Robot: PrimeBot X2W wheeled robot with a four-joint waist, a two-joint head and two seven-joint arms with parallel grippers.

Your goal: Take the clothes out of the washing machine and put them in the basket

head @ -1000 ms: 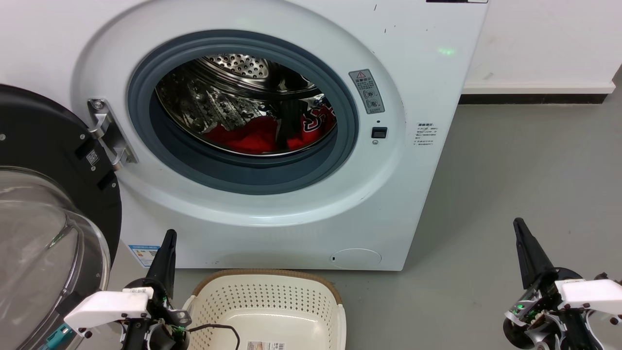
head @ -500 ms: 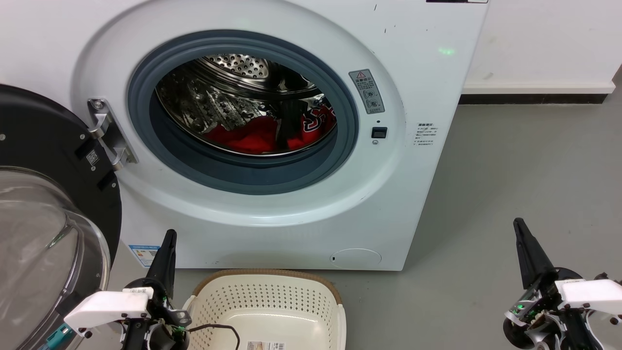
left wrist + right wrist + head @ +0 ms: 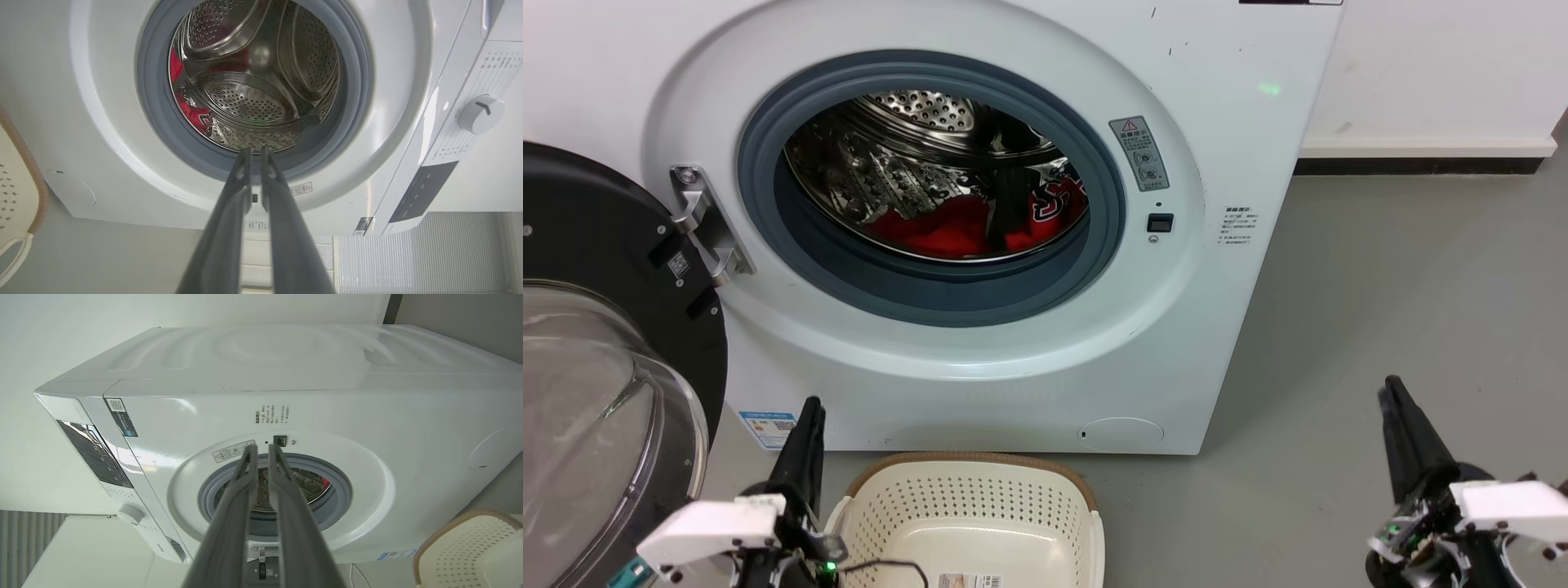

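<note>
The white washing machine (image 3: 1225, 122) stands with its door swung out. In the bottom of its steel drum (image 3: 882, 171) lie the red clothes (image 3: 943, 230), the lettered one (image 3: 1054, 208) to the right; they also show in the left wrist view (image 3: 192, 115). The cream basket (image 3: 968, 459) sits on the floor in front of the machine, with only a label sticker inside. My left gripper (image 3: 812, 402) is slightly open, just left of the basket, pointing at the machine. Far right over the floor, my right gripper (image 3: 1388, 385) is slightly open too. Both hold nothing.
The black-rimmed glass door (image 3: 613, 269) hangs wide at the left, close to my left arm. Grey floor (image 3: 1405, 286) stretches to the right of the machine, up to a white wall with a dark skirting. A thin black cable lies over the basket's near left side.
Both grippers have sunk slightly toward the bottom edge of the head view. The clothes, basket and door have not moved.
</note>
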